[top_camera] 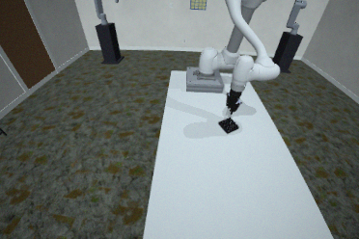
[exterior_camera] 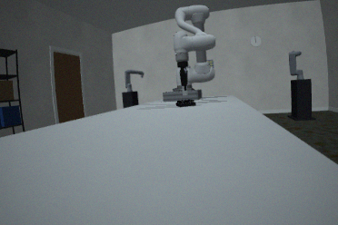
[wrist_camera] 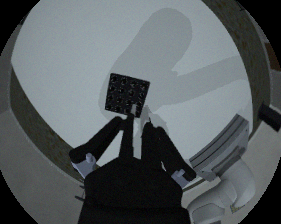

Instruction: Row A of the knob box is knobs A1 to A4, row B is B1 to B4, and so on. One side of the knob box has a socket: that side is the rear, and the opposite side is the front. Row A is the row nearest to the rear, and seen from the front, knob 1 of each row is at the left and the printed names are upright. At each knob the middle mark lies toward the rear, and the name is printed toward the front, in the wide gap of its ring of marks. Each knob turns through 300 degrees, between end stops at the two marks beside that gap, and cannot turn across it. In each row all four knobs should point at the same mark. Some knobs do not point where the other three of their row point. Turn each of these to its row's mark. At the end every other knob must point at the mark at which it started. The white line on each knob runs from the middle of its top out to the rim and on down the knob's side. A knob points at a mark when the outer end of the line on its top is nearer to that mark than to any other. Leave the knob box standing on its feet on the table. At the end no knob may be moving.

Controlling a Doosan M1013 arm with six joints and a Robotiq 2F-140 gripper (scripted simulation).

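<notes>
The knob box (top_camera: 226, 129) (exterior_camera: 185, 102) (wrist_camera: 127, 92) is a small black square box standing on the white table (top_camera: 217, 186), in front of the arm's base. Its knobs show in the wrist view, but any marks are too small to read. My gripper (top_camera: 232, 110) (exterior_camera: 182, 88) (wrist_camera: 138, 110) hangs a short way above the box, near its edge on the arm's side, and does not touch it. The fingers are drawn nearly together with nothing between them.
The arm's grey base plate (top_camera: 205, 82) (exterior_camera: 182, 94) sits at the far end of the table, just behind the box. Two dark pedestals with small arms (top_camera: 108, 41) (top_camera: 289, 46) stand on the floor by the back wall, well off the table.
</notes>
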